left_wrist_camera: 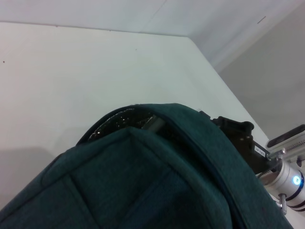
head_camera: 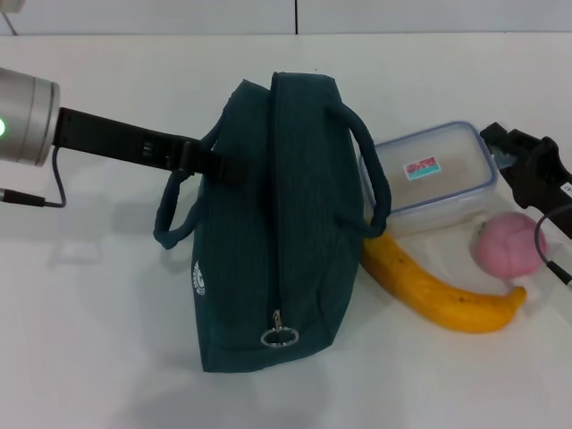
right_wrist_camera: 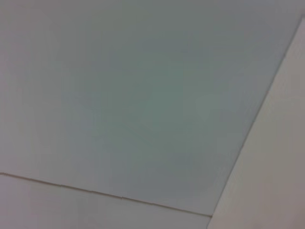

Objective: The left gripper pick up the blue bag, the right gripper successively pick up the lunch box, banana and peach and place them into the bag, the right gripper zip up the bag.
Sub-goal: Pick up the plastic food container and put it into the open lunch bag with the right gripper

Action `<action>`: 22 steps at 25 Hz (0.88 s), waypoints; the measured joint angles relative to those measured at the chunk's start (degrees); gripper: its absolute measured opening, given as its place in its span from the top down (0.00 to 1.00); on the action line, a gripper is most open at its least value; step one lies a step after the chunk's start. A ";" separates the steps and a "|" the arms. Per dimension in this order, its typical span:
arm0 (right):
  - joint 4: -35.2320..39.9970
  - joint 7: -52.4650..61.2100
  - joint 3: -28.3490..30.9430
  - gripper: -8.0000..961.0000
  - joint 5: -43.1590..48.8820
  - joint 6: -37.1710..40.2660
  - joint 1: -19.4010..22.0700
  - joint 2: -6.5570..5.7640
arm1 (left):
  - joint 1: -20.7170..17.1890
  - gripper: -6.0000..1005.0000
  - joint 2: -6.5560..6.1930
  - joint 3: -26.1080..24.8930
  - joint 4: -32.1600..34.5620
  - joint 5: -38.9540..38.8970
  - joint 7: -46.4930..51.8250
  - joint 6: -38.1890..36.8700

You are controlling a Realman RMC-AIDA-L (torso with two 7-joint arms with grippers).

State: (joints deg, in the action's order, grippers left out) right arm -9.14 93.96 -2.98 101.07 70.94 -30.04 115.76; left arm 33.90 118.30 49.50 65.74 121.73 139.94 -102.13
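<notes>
At bag's 9 o'clock side, my left gripper [head_camera: 210, 165] meets the blue bag [head_camera: 268, 232] handle; finger state unclear.
Step one: bag grab. Next, lift; right gripper [head_camera: 527, 165] waits at 3 o'clock by lunch box [head_camera: 433, 174].

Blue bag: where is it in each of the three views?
Head view: blue bag centre, on the table, left gripper at its handle.
Left wrist view: bag fills the lower half.
Right wrist view: not in it.
Shared landmark: the right gripper, also beyond the bag in the left wrist view.
</notes>
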 joint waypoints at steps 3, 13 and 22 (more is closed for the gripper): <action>0.08 2.72 -0.07 0.89 0.01 0.64 0.13 0.15 | 0.02 0.94 0.00 -0.01 0.00 -0.01 -0.01 0.00; 0.08 13.08 0.59 0.89 -0.54 4.21 0.81 0.24 | 0.29 0.94 -0.02 -0.24 0.01 -0.01 0.20 0.00; 0.28 17.60 3.44 0.89 -1.76 8.30 1.78 0.10 | 1.27 0.94 -0.44 -0.46 0.45 0.00 0.06 0.33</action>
State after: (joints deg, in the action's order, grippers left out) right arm -8.86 111.56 0.46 99.31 79.24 -28.27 115.86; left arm 35.17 117.86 49.04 66.19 121.72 140.00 -101.80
